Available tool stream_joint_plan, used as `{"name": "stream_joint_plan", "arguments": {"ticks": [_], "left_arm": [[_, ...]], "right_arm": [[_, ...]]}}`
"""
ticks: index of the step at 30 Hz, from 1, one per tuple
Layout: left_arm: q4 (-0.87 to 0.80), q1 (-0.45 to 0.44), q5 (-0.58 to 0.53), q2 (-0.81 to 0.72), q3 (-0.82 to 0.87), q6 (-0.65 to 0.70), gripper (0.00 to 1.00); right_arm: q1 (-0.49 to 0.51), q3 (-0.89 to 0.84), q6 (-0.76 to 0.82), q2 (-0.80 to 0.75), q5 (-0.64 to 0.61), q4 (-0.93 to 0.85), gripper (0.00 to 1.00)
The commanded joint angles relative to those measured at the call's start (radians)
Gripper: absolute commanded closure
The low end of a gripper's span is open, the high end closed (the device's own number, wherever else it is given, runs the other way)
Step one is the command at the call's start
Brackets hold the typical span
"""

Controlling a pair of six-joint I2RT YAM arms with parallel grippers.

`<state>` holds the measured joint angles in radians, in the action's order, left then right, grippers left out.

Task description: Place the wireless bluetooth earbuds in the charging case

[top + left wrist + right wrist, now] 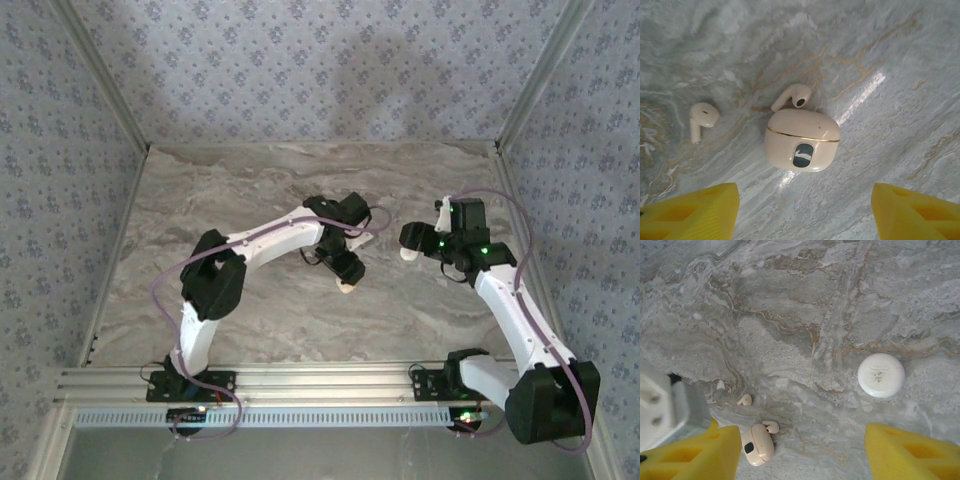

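A cream rounded charging case (802, 140) with a gold seam and a dark oval badge lies shut on the marble. One white earbud (795, 96) rests against its far edge; the other earbud (702, 117) lies apart to the left. My left gripper (805, 215) hovers just short of the case, open, with nothing between its yellow fingers. My right gripper (802, 455) is also open and empty, higher up; below it is a white round disc. From above, the left gripper (345, 272) and right gripper (424, 230) face each other mid-table.
A white round disc (881, 375) lies on the marble to the right of the case, well apart from it. Part of the left arm (662, 412) shows at the left edge of the right wrist view. Patterned walls enclose the table (250, 190).
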<state>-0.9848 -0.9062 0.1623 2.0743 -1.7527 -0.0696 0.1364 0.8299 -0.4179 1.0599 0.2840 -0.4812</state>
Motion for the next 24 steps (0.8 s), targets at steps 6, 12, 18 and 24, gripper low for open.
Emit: {"name": "stream_joint_plan", "arguments": {"ticks": [6, 12, 18, 24], "left_arm": [[-0.124, -0.022, -0.047, 0.11, -0.128, 0.062, 0.28], [-0.118, -0.026, -0.107, 0.138, -0.12, 0.066, 0.26], [-0.109, -0.029, -0.085, 0.155, -0.116, 0.067, 0.25], [-0.098, -0.037, -0.072, 0.17, -0.112, 0.071, 0.26]], "right_arm": [[0.016, 0.004, -0.061, 0.022, -0.01, 0.004, 0.28], [0.029, 0.027, -0.055, 0.044, -0.023, 0.004, 0.25], [0.053, 0.049, -0.047, 0.073, -0.034, -0.009, 0.24], [0.068, 0.054, -0.044, 0.083, -0.046, -0.014, 0.24]]}}
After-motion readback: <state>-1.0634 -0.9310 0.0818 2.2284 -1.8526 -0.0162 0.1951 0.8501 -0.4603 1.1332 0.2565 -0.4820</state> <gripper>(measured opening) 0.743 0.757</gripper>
